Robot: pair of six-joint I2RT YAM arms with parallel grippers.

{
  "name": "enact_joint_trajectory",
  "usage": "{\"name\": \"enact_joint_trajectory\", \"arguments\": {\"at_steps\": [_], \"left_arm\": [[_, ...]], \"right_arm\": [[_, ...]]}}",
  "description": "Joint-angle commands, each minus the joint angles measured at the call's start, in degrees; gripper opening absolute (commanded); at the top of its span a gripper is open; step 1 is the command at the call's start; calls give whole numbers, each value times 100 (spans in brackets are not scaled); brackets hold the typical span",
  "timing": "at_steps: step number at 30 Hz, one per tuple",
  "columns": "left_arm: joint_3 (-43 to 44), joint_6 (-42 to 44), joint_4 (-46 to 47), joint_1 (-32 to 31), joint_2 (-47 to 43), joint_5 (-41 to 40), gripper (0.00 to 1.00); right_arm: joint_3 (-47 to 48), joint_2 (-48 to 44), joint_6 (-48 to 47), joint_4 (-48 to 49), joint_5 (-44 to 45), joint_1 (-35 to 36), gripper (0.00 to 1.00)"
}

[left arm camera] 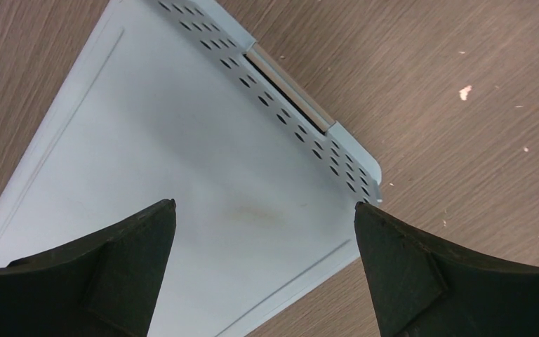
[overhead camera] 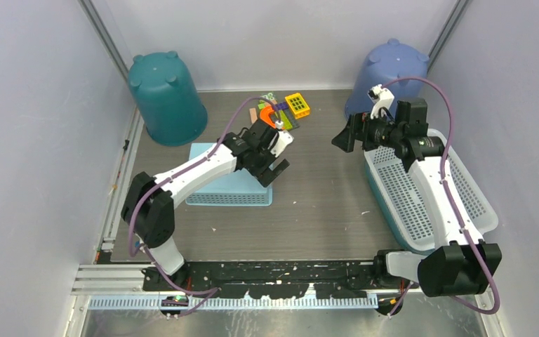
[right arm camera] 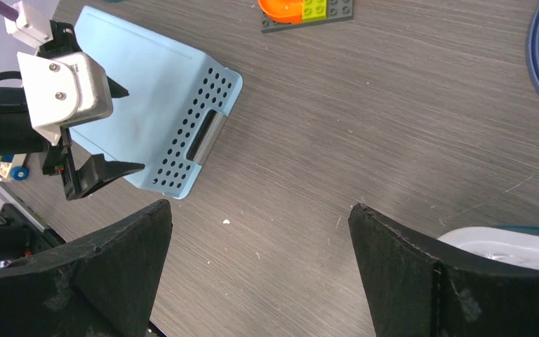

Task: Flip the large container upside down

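Container [overhead camera: 230, 189], light blue, lies base-up on table [overhead camera: 316, 203] left of centre, directly under left gripper [overhead camera: 274, 164]. Jaws wide, empty. Right gripper [overhead camera: 341, 137] likewise spread, well apart from it.

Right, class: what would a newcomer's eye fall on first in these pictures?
Two upturned buckets stand at the back corners, a teal bucket left and a blue bucket right. Left of centre, a pale blue basket lies bottom up under the open left gripper. A white basket sits upright at the right, with the open right gripper beyond it and bright toy bricks at back centre.
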Motion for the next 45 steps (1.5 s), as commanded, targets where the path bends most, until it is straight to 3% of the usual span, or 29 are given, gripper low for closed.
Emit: {"name": "enact_joint_trajectory", "arguments": {"at_steps": [1,8,15,26,45], "left_arm": [[71,-354,291,-30,-17,-572,100],[-24,-473,477,-30,184,-754,100],[98,-672,539,-32,339,-434,100],[45,-768,594,-23,692,-983,100],[-896,-1012,562,732,80,-730,86]], "right_arm": [[-84,-74,5,406,-318,-76,100],[-212,-73,74,575,-518,-85,100],[-266,-33,102,637,-576,-85,100],[-329,6,166,725,-722,-83,100],[-365,45,228,805,-812,-85,100]]}}
